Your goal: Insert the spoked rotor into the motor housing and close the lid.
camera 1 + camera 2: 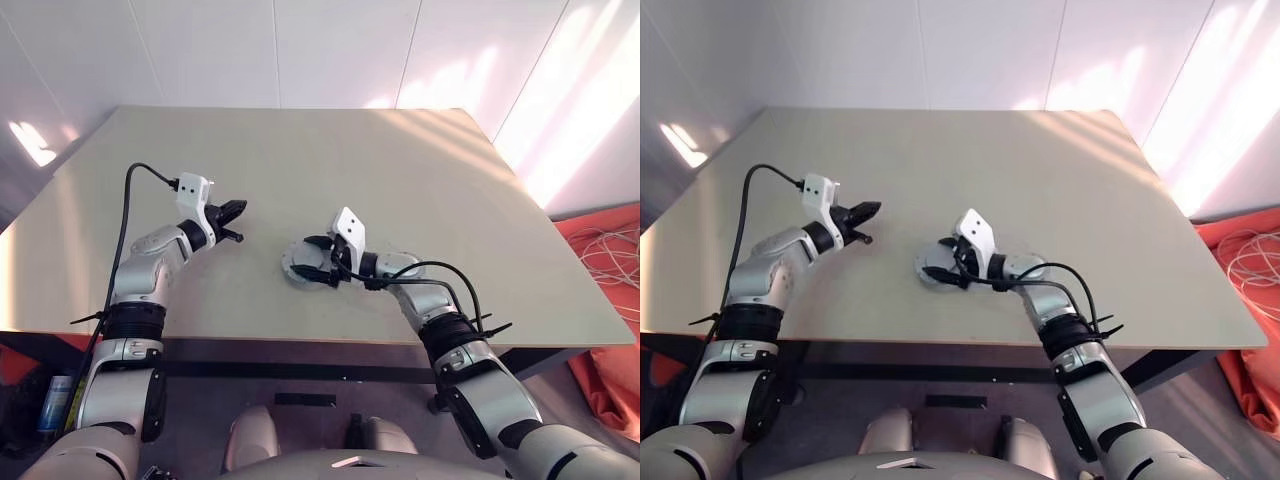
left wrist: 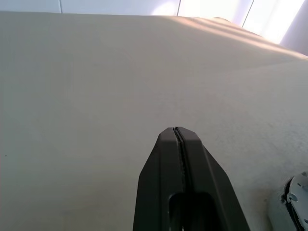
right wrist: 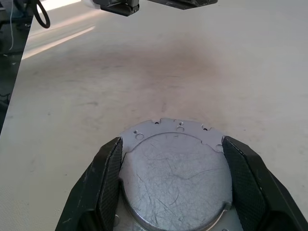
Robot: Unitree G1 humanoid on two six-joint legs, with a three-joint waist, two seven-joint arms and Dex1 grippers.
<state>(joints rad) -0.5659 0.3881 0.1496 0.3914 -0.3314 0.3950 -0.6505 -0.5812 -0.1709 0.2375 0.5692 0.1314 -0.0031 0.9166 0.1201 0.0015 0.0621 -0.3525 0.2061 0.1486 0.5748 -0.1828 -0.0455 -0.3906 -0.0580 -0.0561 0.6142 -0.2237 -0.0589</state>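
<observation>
Lid (image 3: 179, 175) sits on motor housing (image 3: 168, 131) near table's (image 1: 420, 180) front edge; rotor hidden, presumably inside. Right claw (image 3: 175, 185) straddles lid, grip unclear. Left claw (image 2: 178, 144) clenched, empty. Seating remains.

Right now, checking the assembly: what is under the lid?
The lid lies flat on the motor housing, whose flange with small holes pokes out beyond it. The right gripper straddles the lid. Whatever is inside the housing is covered by the lid.

Bare test lab: plain beige table (image 1: 420, 190) against white wall panels (image 1: 340, 50), loose cables (image 1: 612, 255) on orange floor covering (image 1: 600, 300).
</observation>
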